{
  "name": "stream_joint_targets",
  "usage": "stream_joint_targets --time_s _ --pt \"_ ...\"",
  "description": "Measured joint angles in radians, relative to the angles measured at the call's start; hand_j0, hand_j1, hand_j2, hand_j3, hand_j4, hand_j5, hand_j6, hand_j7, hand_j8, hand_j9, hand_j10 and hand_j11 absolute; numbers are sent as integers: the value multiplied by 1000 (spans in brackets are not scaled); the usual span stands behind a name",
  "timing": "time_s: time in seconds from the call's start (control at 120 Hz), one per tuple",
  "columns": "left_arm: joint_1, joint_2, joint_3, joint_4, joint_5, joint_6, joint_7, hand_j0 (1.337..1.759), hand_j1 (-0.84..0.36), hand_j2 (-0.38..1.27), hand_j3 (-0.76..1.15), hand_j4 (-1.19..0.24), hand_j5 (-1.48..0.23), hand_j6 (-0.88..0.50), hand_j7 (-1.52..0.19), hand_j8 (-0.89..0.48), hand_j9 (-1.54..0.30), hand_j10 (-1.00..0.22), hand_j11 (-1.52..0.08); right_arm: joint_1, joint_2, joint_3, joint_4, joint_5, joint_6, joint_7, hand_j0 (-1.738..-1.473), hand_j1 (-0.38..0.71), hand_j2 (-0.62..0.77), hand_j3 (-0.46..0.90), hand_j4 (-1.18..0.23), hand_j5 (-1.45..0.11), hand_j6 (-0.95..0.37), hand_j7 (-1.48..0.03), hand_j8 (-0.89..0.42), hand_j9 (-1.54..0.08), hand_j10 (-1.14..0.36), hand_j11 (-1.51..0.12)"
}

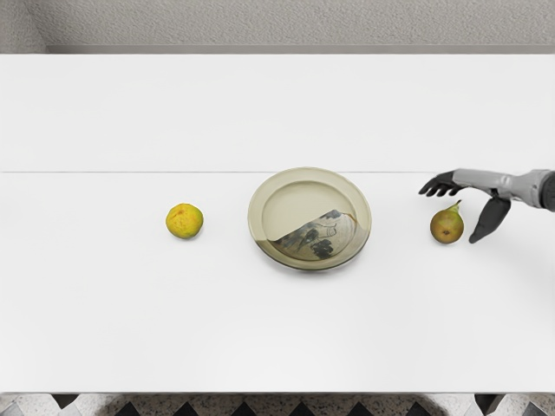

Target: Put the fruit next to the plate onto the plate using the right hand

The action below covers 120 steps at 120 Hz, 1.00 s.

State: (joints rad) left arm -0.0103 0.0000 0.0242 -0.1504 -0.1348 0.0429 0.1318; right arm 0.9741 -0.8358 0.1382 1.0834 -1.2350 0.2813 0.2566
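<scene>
The right hand (477,184) hovers spread and holding nothing, the pear (447,225) upright on the desk (277,329) between its fingers and thumb, seemingly bracketed for a grasp, with the plate (256,212) well beyond the fingertips.

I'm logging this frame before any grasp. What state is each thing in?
pear: upright on the table, right of the plate, ungrasped.
yellow-green fruit: on the table, left of the plate.
plate: empty.
right hand: open, close by the pear.
</scene>
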Motion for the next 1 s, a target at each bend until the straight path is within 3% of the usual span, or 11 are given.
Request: stream_joint_targets --time_s 0.208,0.375,0.442,0.733,1.0 --pt "0 0 0 0 0 0 0 1658 346 1 0 -3 -4 -3 -4 -3 -4 -3 -4 -22 51 -54 -11 -2 -163 0 -1658 63 -42 0 -360 -473 -366 -465 -359 -473 -357 -473" --pt "0 0 0 0 0 0 0 1658 346 1 0 -3 -4 -3 -4 -3 -4 -3 -4 -29 47 -58 -1 0 -167 7 -1658 189 -75 0 -460 -597 -464 -593 -460 -597 -458 -597" --pt "0 0 0 0 0 0 0 1658 346 1 0 -3 -4 -3 -4 -3 -4 -3 -4 -27 33 -54 4 2 -142 27 -1658 261 -90 0 -519 -672 -501 -669 -508 -672 -496 -672" --pt "0 0 0 0 0 0 0 1658 346 1 0 -3 -4 -3 -4 -3 -4 -3 -4 -15 6 -29 9 36 -56 64 -1655 276 198 0 -598 -872 -564 -863 -572 -877 -612 -880" --pt "0 0 0 0 0 0 0 1658 346 1 0 -3 -4 -4 -4 -3 -4 -3 -4 13 4 31 9 107 76 72 -1654 262 192 0 -579 -929 -552 -912 -555 -938 -611 -943"
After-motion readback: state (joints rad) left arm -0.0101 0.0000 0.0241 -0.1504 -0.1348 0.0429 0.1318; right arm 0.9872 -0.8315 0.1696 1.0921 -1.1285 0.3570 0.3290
